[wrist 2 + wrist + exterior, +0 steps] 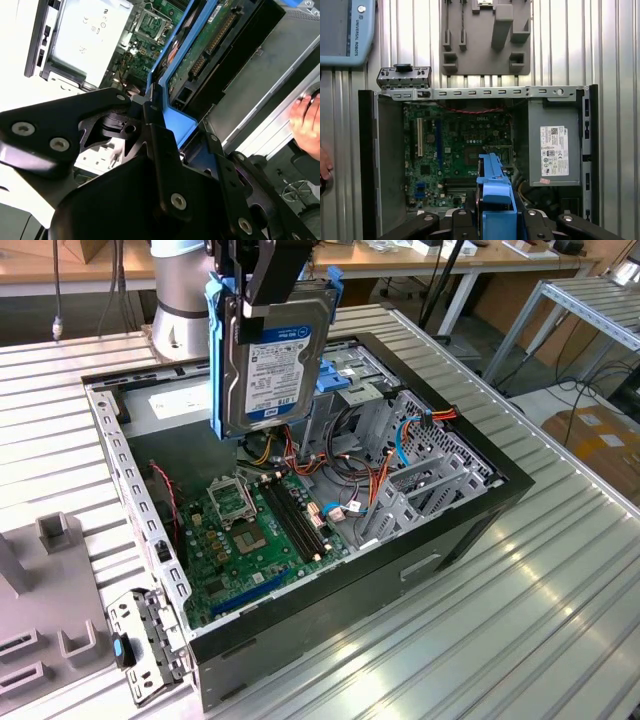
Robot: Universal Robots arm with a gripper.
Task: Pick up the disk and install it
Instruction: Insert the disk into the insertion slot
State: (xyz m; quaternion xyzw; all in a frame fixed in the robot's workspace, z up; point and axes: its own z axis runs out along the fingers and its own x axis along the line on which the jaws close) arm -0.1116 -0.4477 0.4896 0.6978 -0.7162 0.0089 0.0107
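The gripper [262,302] is clenched on the disk [272,365], its black fingers [270,275] pinching the top edge. The disk hangs upright in the air above the open computer case [450,530]. Inside the case lie a green motherboard [250,530], a grey power-supply box [554,150], a metal drive cage [420,470] and orange and red cables [375,480]. The silver-grey disk shows a white and blue label in the exterior view, and a blue carrier [495,190] edges its sides. The case rests on a ribbed metal table [500,620], with a grey fixture [482,35] just beside it.
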